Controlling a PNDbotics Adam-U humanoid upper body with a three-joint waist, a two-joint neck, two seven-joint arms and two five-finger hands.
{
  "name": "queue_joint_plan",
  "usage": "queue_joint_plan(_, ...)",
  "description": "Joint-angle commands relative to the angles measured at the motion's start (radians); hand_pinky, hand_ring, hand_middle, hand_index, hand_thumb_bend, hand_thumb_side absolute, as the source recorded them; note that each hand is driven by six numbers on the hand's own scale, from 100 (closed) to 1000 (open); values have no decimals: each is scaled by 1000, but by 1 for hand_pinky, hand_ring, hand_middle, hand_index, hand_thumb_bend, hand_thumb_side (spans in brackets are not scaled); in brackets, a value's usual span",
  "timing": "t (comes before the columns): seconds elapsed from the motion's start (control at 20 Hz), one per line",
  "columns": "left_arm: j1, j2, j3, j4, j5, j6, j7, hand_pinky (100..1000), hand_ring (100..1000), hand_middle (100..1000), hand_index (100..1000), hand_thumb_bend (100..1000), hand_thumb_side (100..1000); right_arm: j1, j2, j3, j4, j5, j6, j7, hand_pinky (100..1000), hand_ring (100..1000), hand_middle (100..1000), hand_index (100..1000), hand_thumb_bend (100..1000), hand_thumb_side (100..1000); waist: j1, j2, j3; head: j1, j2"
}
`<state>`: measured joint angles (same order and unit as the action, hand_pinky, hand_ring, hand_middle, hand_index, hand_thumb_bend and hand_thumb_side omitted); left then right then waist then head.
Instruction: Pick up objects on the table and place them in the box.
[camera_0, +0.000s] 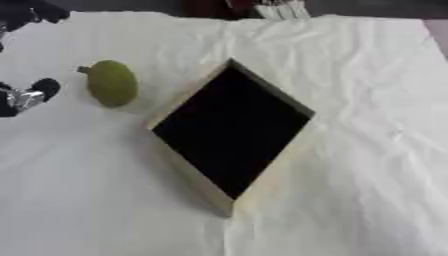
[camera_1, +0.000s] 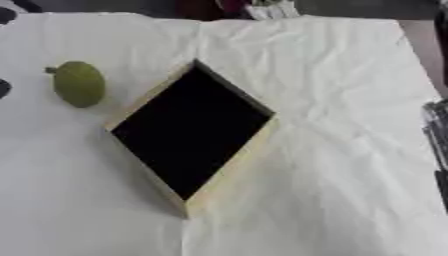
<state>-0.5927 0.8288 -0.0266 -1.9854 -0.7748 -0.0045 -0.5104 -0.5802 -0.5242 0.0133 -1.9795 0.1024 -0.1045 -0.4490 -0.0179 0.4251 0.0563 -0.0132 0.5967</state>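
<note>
A shallow, pale wooden box with a black interior (camera_0: 229, 135) is seen set corner-on at the middle of a table draped in creased white cloth (camera_0: 367, 125). Nothing can be made out inside it; the dark floor swallows any detail. A green, pear-shaped fruit with a short stem (camera_0: 111, 83) lies on the cloth to the box's left, near its upper-left wall but apart from it.

The robot's left hand (camera_0: 26, 97) is cut off by the left edge, just beside the fruit and not touching it; only black and silver parts are shown, and whether its fingers are apart or together cannot be told. More dark parts at the upper-left corner are too cropped to identify. The right hand (camera_1: 436, 130) is glimpsed only as a sliver at the right edge of the right eye view, its fingers' state likewise undeterminable.
</note>
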Motion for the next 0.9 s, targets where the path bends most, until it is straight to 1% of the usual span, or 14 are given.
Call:
queue_joint_plan(0.05,-14,32,4,-15,8,-1,-13,869,804,784,935,373,100,-12,-20,-7,-21,6,-1,-1,842,775,787,890,297,711,2,-28,1,-2,2)
queue_joint_plan(0.25,-29,24,-22,-15,27,13,-63,866,804,787,933,388,100,-12,-19,-5,-21,5,-1,0,842,775,787,890,297,712,3,-28,-1,1,5)
queue_joint_plan(0.3,-35,22,-29,-11,35,18,-80,866,805,788,933,408,100,-12,-19,-4,-21,5,0,0,842,775,787,890,297,712,3,-28,-2,1,5)
queue_joint_plan(0.45,-63,14,-48,17,53,24,-119,865,806,790,933,430,100,-12,-18,-4,-21,4,0,1,842,775,787,890,297,712,4,-28,-6,3,7)
queue_joint_plan(0.7,-126,-13,-88,125,54,10,-155,862,806,789,924,440,100,-12,-15,-2,-21,2,1,2,842,775,786,890,296,712,8,-27,-11,6,7)
queue_joint_plan(0.9,-175,-45,-120,219,21,-6,-164,864,809,791,920,435,100,-11,-13,0,-21,1,1,3,842,775,786,890,296,713,8,-26,-14,7,7)
